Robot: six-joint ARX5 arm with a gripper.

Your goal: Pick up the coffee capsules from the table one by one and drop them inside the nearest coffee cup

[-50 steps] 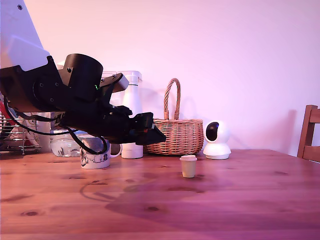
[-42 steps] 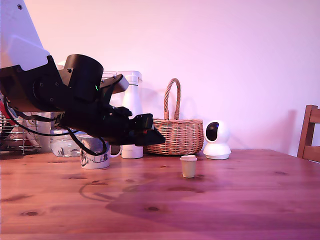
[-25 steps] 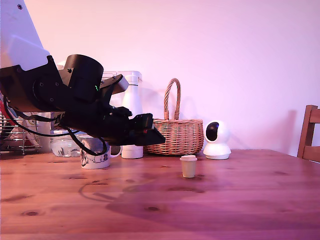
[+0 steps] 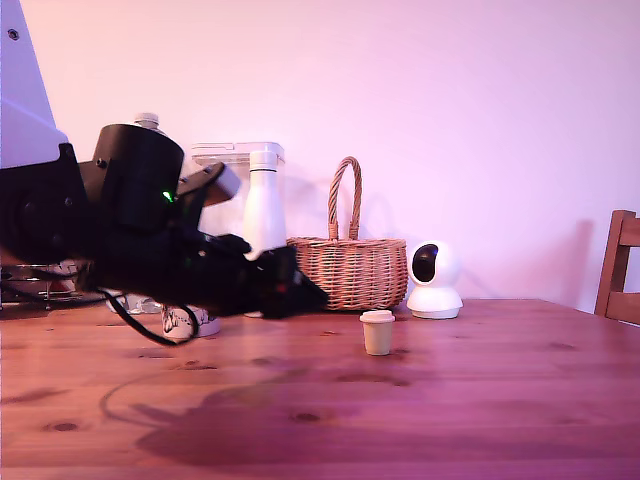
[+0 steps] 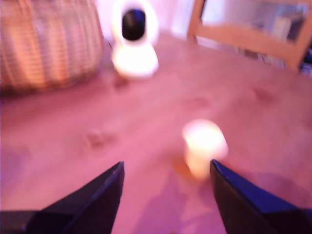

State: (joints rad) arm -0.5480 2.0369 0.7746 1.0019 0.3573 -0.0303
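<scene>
— While the black pincer (image 4: 305, 293) hung low over the reddish-brown wooden surface (image 4: 450, 400), how did its two fingers stand?

— They were spread apart, with nothing between them. In the wrist view the two dark fingers (image 5: 92, 197) had bare wood between them.

— And where was the small cream-beige tapered coffee capsule (image 4: 377, 331)?

— It stood upright on the surface, alone, near the pincer tip, toward the exterior view's right of it. In the wrist view the capsule (image 5: 203, 146) was blurred and sat ahead of the fingers, closer to one of them, not touching.

— Where was the white ceramic mug with the dark print (image 4: 190, 321)?

— It was behind the arm, mostly hidden by it, at the exterior view's left. A tall white bottle (image 4: 264, 208), a woven wicker basket with a loop handle (image 4: 349, 268) and a round white camera (image 4: 434, 281) stood in a row at the back of the surface.
</scene>
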